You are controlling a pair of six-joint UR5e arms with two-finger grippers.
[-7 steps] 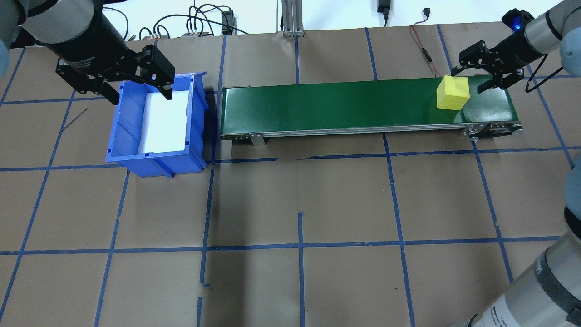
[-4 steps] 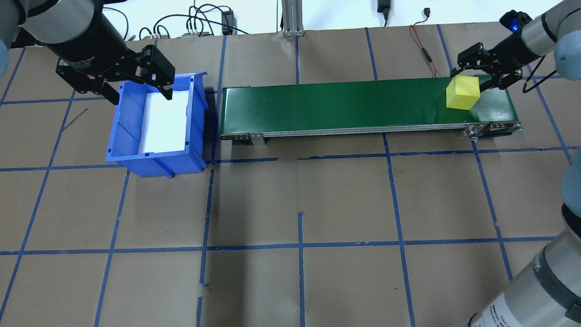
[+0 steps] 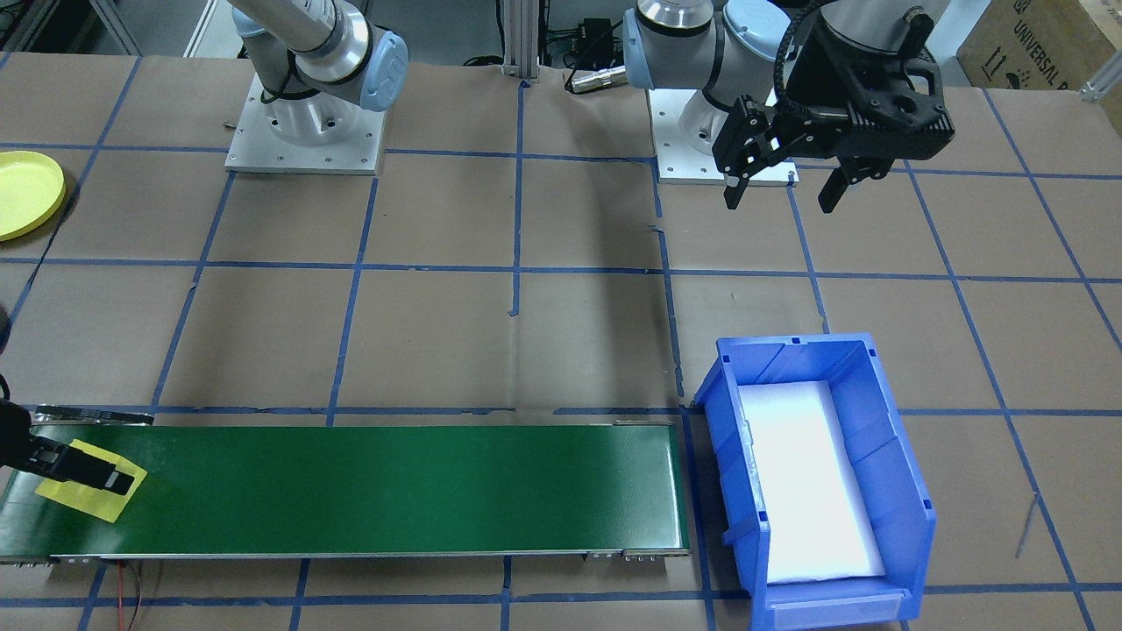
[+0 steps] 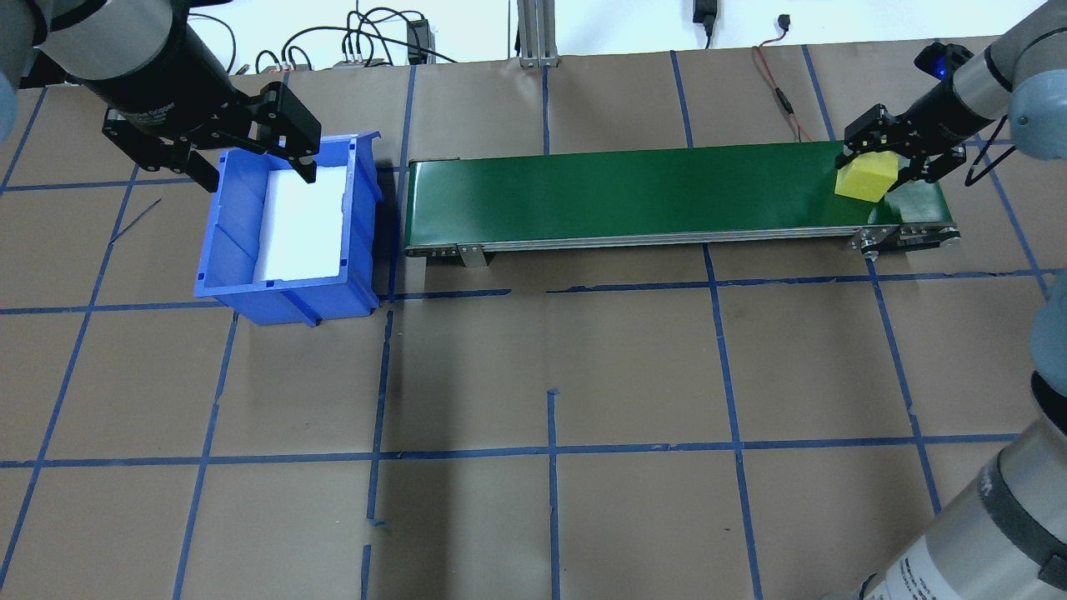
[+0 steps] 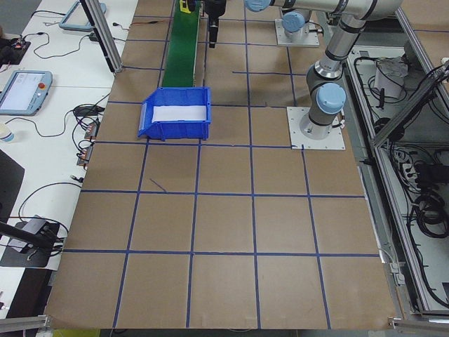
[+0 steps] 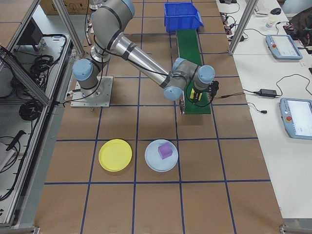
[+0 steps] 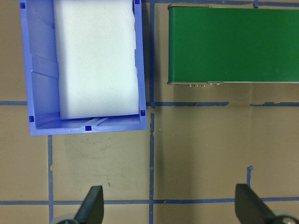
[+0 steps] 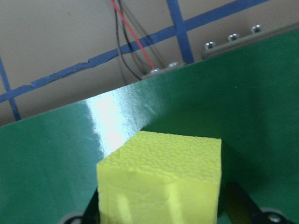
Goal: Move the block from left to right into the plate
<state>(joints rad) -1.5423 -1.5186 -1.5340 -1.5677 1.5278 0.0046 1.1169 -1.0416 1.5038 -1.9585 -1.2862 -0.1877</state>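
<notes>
The block [image 4: 867, 178] is a yellow foam cube at the right end of the green conveyor belt [image 4: 625, 196]. My right gripper [image 4: 879, 158] is lowered over it, open, with one finger on each side. The right wrist view shows the block [image 8: 161, 177] filling the space between the jaws, with a small gap on its right. The yellow plate [image 6: 115, 155] lies on the table beyond that end of the belt and also shows at the left edge of the front view, plate [image 3: 26, 193]. My left gripper [image 4: 254, 171] hangs open and empty high over the bare table beside the blue bin.
The blue bin [image 4: 283, 292] with a white foam liner stands at the belt's left end. A pale blue plate [image 6: 161, 158] holding a purple cube [image 6: 165, 150] sits beside the yellow plate. Red and black cables [image 4: 775, 83] run behind the belt's right end.
The block has ridden the belt further right. My right gripper has come down around it. The left arm has not moved.
</notes>
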